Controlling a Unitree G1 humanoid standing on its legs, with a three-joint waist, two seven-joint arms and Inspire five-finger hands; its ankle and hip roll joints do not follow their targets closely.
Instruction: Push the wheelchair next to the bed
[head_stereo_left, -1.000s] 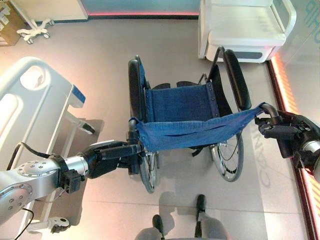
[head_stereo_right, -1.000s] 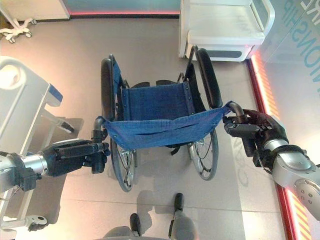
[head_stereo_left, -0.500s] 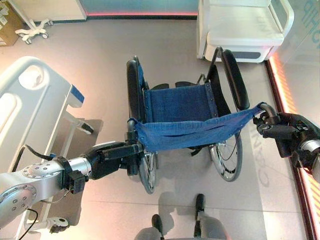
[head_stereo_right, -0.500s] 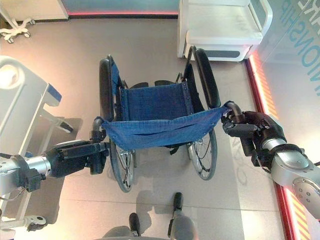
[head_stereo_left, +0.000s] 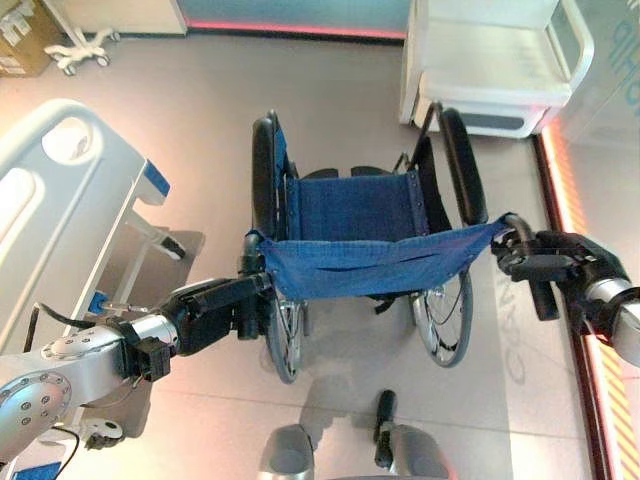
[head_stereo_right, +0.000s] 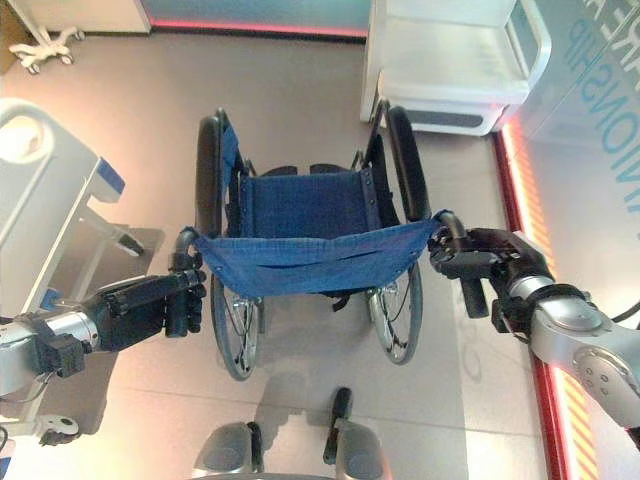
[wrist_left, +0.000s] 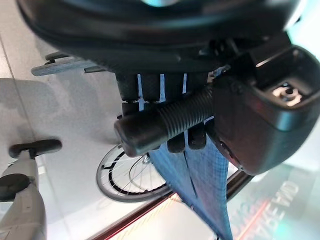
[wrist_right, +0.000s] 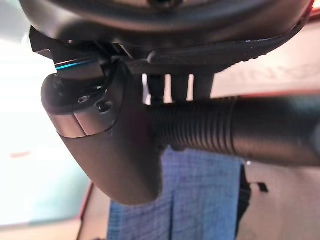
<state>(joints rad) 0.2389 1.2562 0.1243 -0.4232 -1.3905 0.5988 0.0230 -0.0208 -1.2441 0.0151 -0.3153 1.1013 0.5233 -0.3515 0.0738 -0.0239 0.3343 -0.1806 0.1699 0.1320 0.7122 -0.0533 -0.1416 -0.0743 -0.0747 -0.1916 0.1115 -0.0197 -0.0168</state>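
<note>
**Both hands clamped on wheelchair grips**

Wheelchair (head_stereo_left: 365, 215) at frame centre, blue sling back facing the camera. Bed (head_stereo_left: 60, 215) at left edge, apart from the chair with bare floor between them. Left hand (head_stereo_left: 215, 310) has fingers curled round the left push handle (wrist_left: 162, 125). Right hand (head_stereo_right: 495, 262) has fingers wrapped round the right push handle (wrist_right: 235, 132). White armchair (head_stereo_left: 495, 60) upper right, beyond the wheelchair.

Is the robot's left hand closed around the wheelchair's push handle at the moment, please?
Yes, the left hand has its fingers and thumb curled round the ribbed push handle of the wheelchair.
</note>
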